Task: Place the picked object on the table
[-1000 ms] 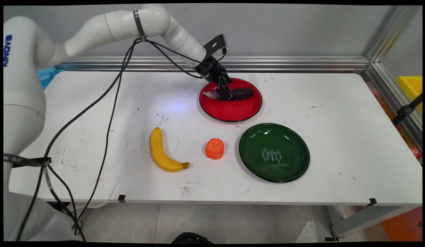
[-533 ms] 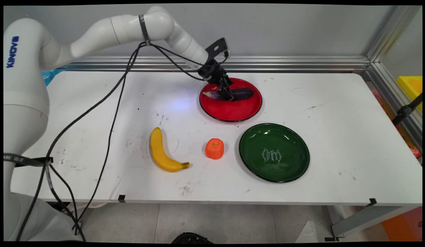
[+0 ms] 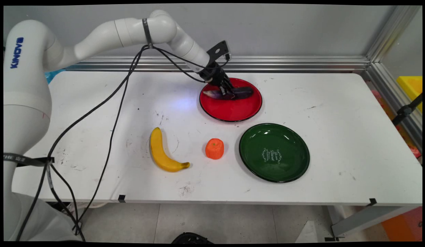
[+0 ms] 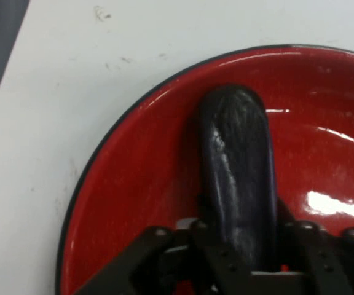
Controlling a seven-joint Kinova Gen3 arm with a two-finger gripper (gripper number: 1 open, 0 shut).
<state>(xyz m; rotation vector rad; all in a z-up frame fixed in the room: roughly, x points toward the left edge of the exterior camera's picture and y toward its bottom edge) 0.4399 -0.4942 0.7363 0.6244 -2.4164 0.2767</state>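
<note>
Black and two-pronged, the gripper (image 3: 227, 91) sits low over the shallow red round plate (image 3: 233, 111) at the far middle of the white bench (image 3: 336, 103); its fingers (image 4: 165, 252) are closed on the dark purple eggplant (image 3: 245, 92), 1 on either side of it near its middle; in the hand view the eggplant (image 4: 238, 172) runs up between the 2 fingers, its rounded end pointing toward the plate's rim (image 4: 103, 160); seen from the main view the eggplant lies lengthwise across the back half of the plate, its paler, narrower end toward the left rim; whether it rests on the plate or hangs just clear of it cannot be told; black cables (image 3: 113, 116) hang from the arm and drape down over the left side of the bench.

Nearer the front, a dark green round plate with white lettering (image 3: 274, 152) lies to the right, well apart from the gripper; a small orange fruit (image 3: 214, 148) stands just left of the green plate, not touching it; a curved yellow banana (image 3: 162, 151) lies further left on the bare bench.
</note>
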